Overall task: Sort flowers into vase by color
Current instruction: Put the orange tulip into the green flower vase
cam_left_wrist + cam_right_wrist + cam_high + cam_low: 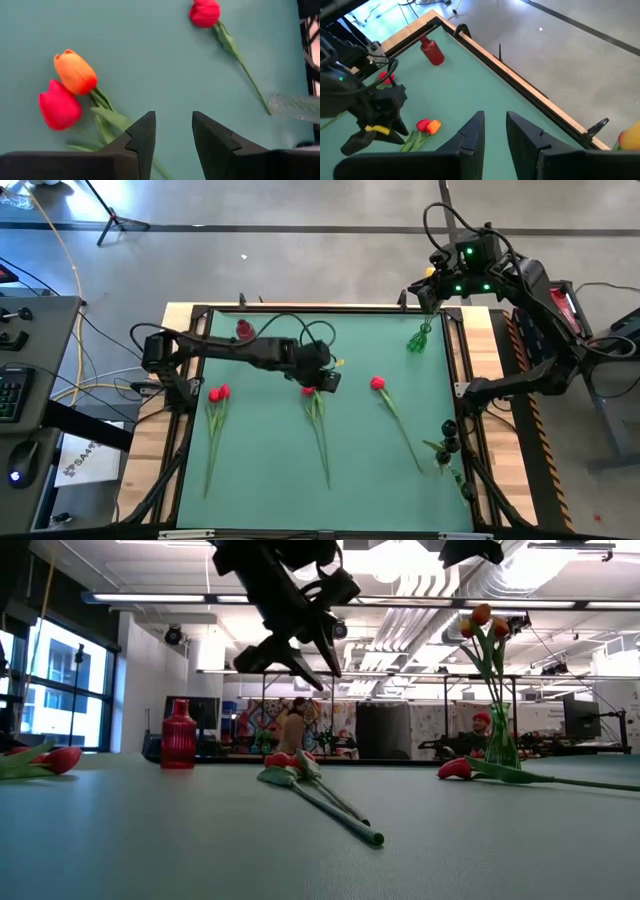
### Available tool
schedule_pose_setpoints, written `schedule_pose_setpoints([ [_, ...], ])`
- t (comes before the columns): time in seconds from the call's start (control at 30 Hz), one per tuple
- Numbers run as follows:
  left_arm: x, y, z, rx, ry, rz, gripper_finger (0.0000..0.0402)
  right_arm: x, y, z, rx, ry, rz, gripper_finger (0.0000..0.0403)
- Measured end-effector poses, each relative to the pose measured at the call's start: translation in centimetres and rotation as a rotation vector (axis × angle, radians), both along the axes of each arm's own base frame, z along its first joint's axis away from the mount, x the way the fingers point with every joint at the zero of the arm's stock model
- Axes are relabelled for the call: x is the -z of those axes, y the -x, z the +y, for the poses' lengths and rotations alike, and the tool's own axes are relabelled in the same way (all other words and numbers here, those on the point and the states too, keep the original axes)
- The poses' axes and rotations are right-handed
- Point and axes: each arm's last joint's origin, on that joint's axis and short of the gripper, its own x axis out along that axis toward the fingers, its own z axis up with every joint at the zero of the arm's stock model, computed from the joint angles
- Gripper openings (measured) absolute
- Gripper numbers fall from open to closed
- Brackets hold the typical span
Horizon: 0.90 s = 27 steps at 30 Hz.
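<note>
Left wrist view: tulips (70, 92) beside left claw (174, 137)

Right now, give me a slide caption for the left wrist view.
Left gripper open above a red tulip and orange tulip lying together on the green table.

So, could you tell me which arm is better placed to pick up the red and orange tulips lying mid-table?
The left. Its gripper hovers open right above the pair of tulips, while the right gripper waits at the far edge near the green vase.
</note>
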Motion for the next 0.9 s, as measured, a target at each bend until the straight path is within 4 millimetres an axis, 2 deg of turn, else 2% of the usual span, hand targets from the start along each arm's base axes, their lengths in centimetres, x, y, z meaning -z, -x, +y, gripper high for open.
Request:
schedule_pose_setpoints([
  [0.17, 1.4, -0.7, -1.4, -0.052, -0.012, 0.018, 0.0119, 0.0, 0.0, 0.0, -0.010, 0.002, 0.000, 0.0069],
  [0.43, 7.1, -2.1, -1.5, -0.127, 0.076, 0.154, 0.0119, 0.1, 0.0, 0.1, -0.023, 0.000, 0.016, 0.0069],
  [0.53, 7.6, -2.2, -1.4, -0.157, 0.068, 0.164, 0.0119, 0.3, 0.1, 0.2, -0.029, -0.009, 0.034, 0.0069],
  [0.8, 7.4, -1.3, -1.1, -0.244, -0.043, 0.235, 0.0119, 0.4, 0.2, 0.3, -0.041, -0.010, 0.057, 0.0069],
  [0.9, 8.3, -1.4, -1.0, -0.204, -0.047, 0.272, 0.0114, 0.4, 0.2, 0.3, -0.050, 0.001, 0.062, 0.0069],
])
